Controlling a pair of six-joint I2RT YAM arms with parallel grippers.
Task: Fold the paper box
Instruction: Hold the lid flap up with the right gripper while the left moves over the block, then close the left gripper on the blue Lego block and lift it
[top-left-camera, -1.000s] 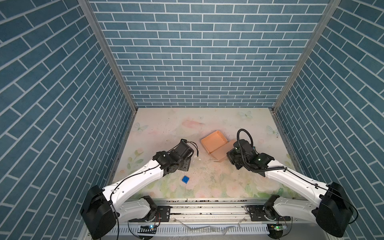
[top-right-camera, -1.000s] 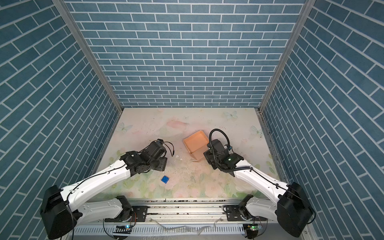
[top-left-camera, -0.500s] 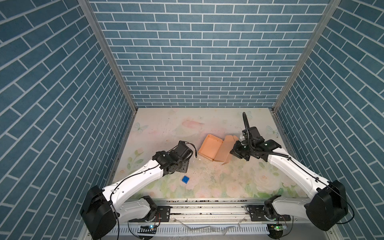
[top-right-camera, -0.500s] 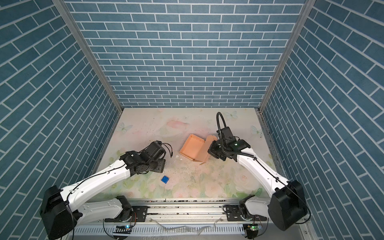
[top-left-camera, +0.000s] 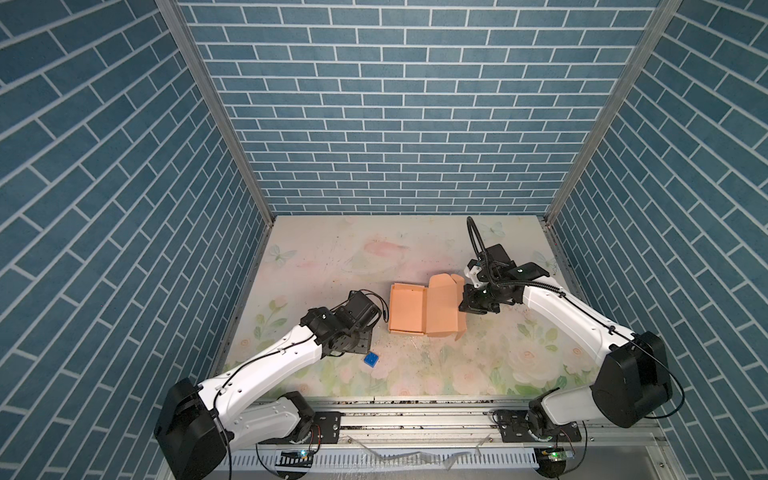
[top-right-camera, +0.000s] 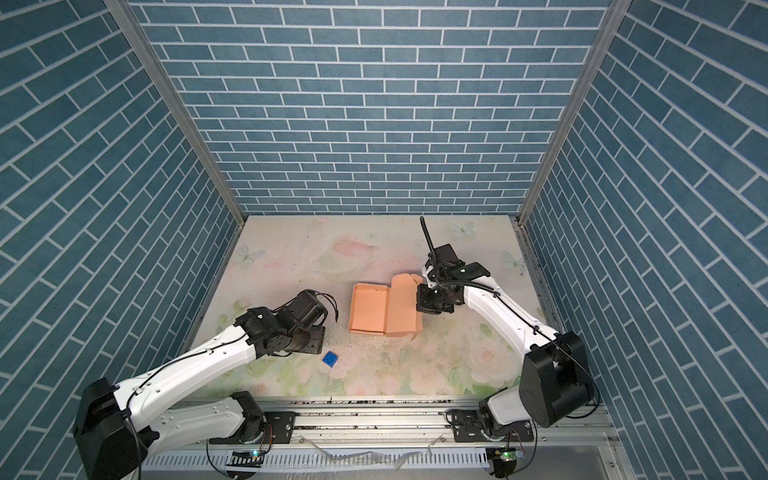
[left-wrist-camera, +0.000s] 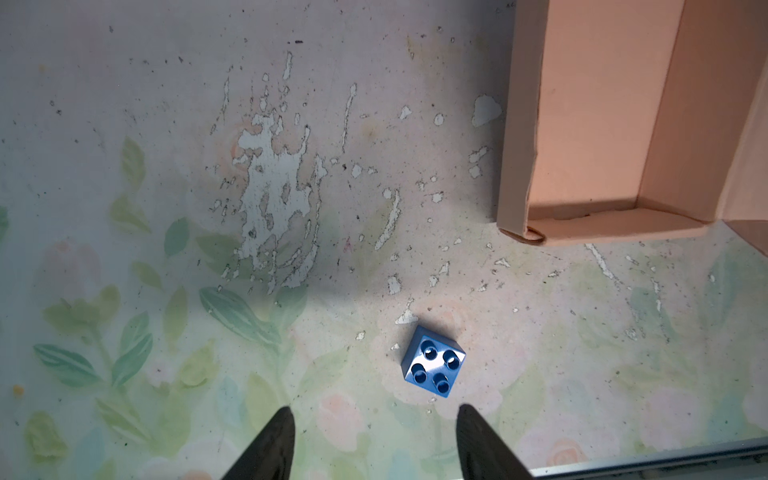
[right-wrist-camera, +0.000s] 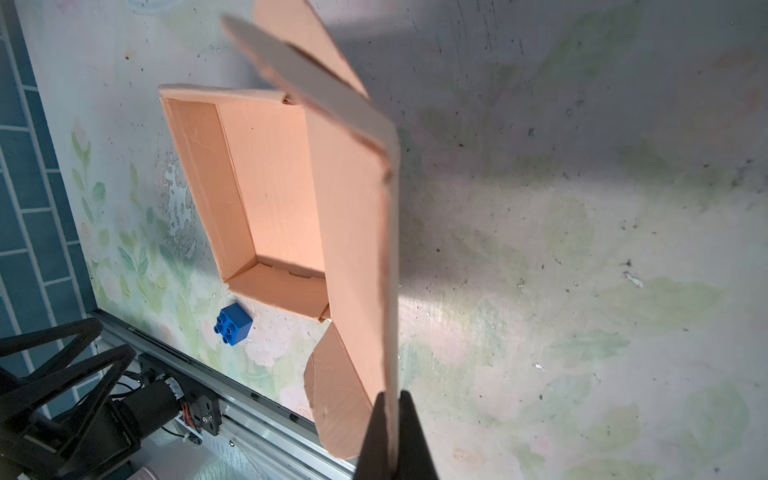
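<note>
Paper box (top-left-camera: 409, 308) sits mid table (top-left-camera: 332, 257), tray open upward, lid lifted on its right side. Right gripper (right-wrist-camera: 390, 401) is clamped on the lid's outer edge. Left gripper (left-wrist-camera: 372, 415) is spread apart, empty, left of the box, blue brick (left-wrist-camera: 434, 360) just ahead of its tips.
</note>
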